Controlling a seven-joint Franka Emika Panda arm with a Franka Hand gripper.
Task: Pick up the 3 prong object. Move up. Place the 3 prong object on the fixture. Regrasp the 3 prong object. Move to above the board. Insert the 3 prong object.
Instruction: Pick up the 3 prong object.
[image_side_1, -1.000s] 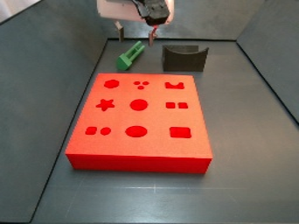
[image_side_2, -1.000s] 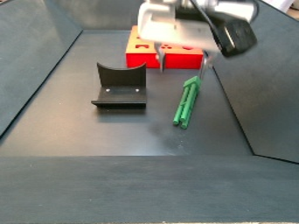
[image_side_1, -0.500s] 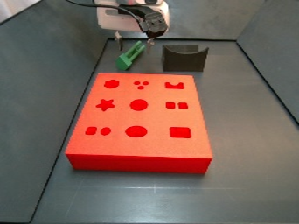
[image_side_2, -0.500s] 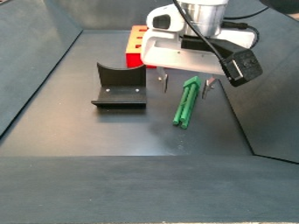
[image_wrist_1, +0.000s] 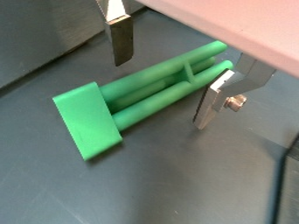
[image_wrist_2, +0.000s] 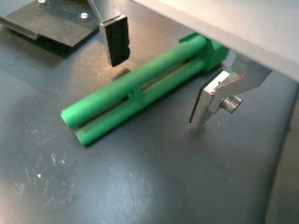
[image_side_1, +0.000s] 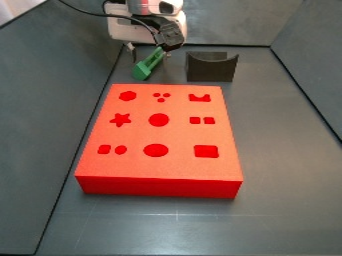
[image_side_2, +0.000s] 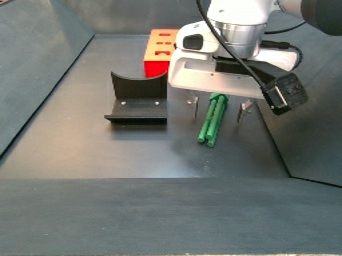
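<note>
Green and flat on the dark floor, the 3 prong object (image_wrist_1: 140, 99) lies between the spread fingers (image_wrist_1: 214, 102) of the tool (image_wrist_2: 163, 74), neither pad touching it. In a side view it sits near the top, just left of centre, beside the fixture (image_side_2: 136, 100); the board (image_side_1: 160, 137) fills the middle.

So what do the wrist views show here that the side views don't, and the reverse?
Only the wrist views show up close the gripper fingers open, straddling the 3 prong object without touching it, and its flat end plate. Only the side views show the red board with its cut-outs and the arm above. Both show the green piece lying on the dark floor, and the fixture, which appears at the edge of both wrist views.
</note>
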